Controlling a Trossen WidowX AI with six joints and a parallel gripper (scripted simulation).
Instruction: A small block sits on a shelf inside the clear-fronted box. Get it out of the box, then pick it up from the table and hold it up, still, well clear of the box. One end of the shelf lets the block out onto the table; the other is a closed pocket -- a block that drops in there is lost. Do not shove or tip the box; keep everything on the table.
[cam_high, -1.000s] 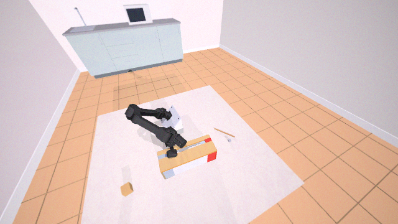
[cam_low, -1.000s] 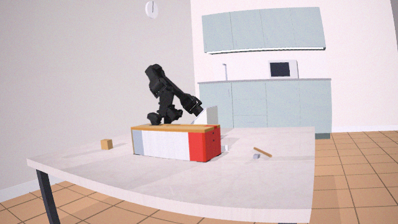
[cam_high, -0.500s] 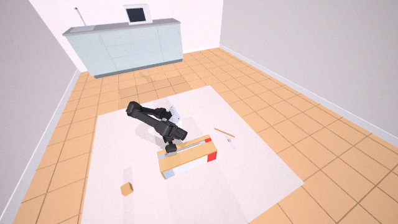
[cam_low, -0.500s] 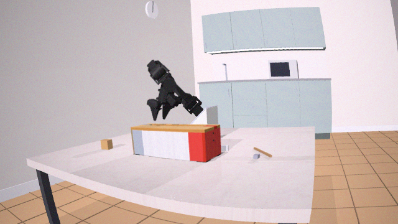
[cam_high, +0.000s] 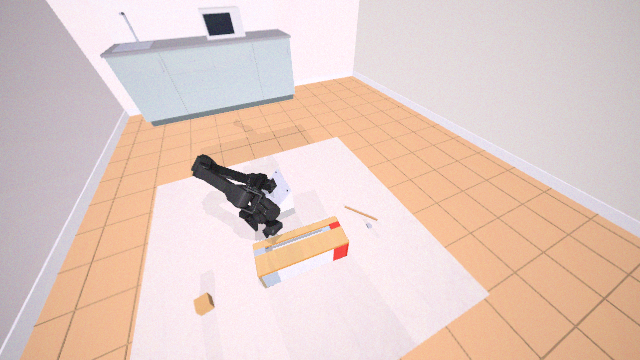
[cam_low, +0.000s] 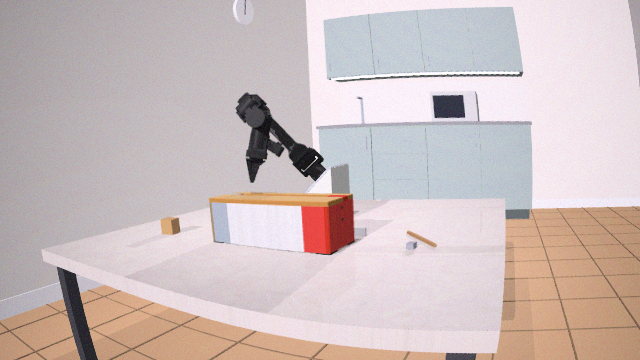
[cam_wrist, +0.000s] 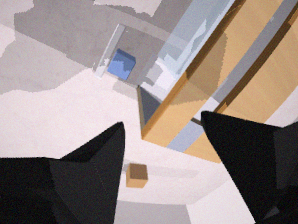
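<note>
The small blue block (cam_wrist: 121, 64) lies on the table outside the box, off its clear side, close to a low pale bar (cam_wrist: 110, 50). The top and exterior views do not show the block. The box (cam_high: 300, 256) (cam_low: 265, 225) (cam_wrist: 210, 70) stands upright, with a wooden top, a long slot and a red end. My gripper (cam_high: 265, 231) (cam_low: 252, 181) (cam_wrist: 163, 122) is open and empty. It points down above the level of the box top, near the box's non-red end. In the wrist view the block is ahead of the fingertips, beyond the left one.
A wooden cube (cam_high: 202, 304) (cam_low: 170, 226) (cam_wrist: 136, 175) stands off the box's non-red end. Beyond the red end lie a thin wooden stick (cam_high: 361, 213) (cam_low: 421, 238) and a small grey cube (cam_high: 369, 225) (cam_low: 410, 245).
</note>
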